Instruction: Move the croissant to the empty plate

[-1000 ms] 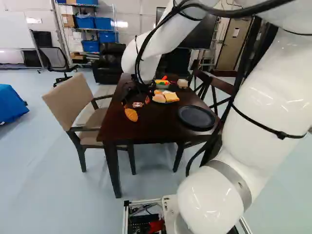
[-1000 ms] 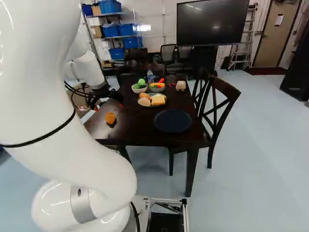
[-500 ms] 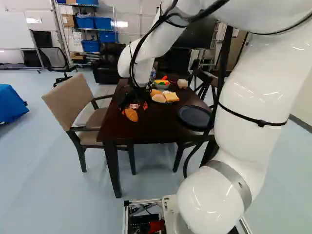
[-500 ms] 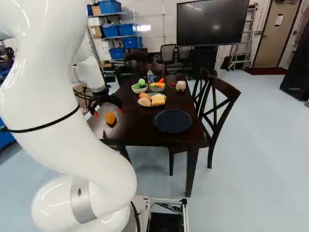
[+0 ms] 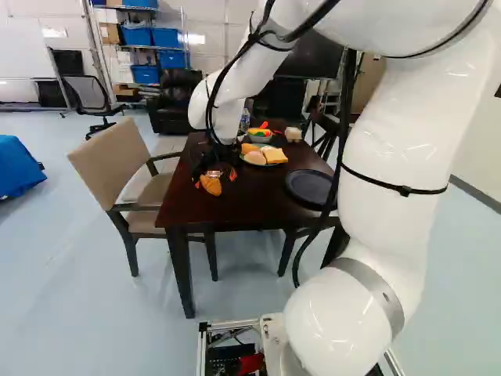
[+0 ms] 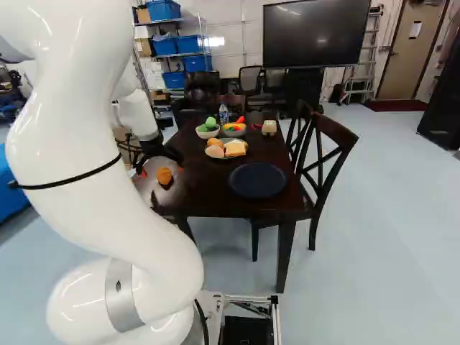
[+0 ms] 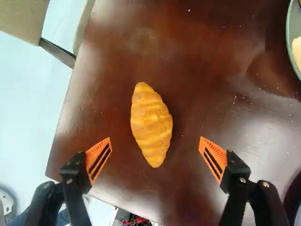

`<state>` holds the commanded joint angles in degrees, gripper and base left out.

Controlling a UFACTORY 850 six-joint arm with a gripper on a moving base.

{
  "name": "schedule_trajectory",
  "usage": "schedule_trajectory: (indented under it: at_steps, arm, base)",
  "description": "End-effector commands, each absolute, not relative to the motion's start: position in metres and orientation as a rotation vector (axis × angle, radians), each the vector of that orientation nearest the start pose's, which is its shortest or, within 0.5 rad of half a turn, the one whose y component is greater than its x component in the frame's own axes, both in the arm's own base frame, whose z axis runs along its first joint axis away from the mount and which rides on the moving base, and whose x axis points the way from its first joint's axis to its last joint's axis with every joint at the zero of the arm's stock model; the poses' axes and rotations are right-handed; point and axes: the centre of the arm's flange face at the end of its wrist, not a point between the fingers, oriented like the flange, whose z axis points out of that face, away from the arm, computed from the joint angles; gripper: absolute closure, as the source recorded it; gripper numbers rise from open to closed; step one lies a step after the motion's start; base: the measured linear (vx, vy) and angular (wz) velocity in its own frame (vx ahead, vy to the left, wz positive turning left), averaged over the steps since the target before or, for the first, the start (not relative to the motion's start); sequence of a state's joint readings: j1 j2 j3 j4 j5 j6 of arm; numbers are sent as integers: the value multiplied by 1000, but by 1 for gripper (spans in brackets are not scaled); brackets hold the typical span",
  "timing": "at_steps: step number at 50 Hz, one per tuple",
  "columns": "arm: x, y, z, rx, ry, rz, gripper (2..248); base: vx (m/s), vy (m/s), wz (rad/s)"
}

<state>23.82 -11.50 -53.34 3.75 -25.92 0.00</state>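
Clock on the dark table (image 5: 254,200), twelve at its far end: pale blue floor (image 5: 70,258) all round, beige armchair (image 5: 113,160) at nine, blue bins (image 5: 164,37) on the shelving toward eleven, and at eight on the wood lies the croissant (image 7: 151,125)! The gripper's (image 5: 215,178) jaws are wide apart, either side of it, neither touching. Then the food plate (image 5: 254,158) at one, dark empty plate (image 6: 257,180) at four, wooden chair (image 6: 336,129) by three.

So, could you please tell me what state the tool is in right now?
Tool: open, holding nothing; the croissant shows between its fingers, touching neither.
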Motion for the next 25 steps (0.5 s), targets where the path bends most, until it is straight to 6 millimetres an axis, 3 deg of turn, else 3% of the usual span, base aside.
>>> schedule_trajectory:
  at_steps: [25]
  arm:
    - [467,212,428,-2980,-552,-369,3]
  base:
    - [0,0,0]
